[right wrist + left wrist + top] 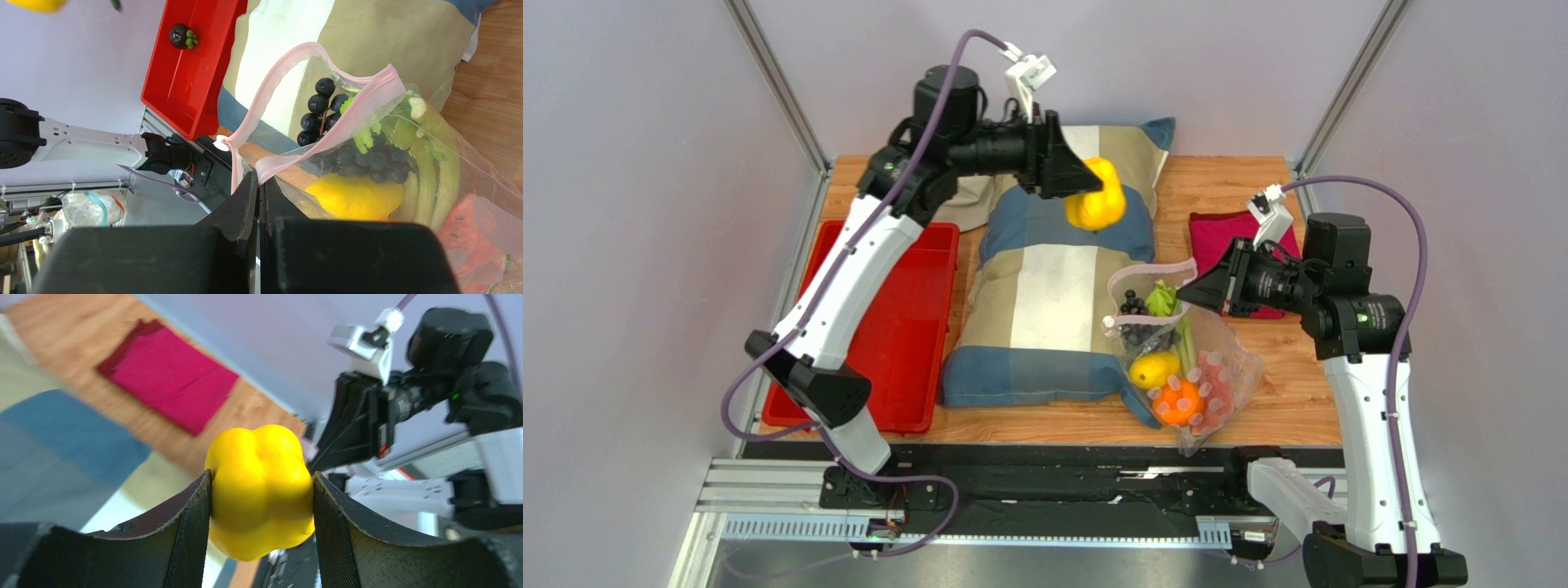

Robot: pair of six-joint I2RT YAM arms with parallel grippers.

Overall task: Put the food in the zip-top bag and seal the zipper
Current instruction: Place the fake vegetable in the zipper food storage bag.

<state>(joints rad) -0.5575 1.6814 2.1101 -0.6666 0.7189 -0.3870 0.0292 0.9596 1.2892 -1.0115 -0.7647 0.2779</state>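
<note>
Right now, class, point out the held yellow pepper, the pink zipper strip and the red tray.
yellow pepper (261, 490), left wrist view, front face
pink zipper strip (388, 81), right wrist view, front lip's end
red tray (916, 331), top external view, bare floor

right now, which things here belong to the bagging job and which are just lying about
job:
yellow toy pepper in the left pincer
clear dotted zip-top bag, pink zipper strip pinched by the right pincer
dark grapes, green celery, orange inside it
dark round fruit in the red plastic tray, probably

lying about:
the tray itself
striped blue-and-beige pillow
magenta cloth
</note>
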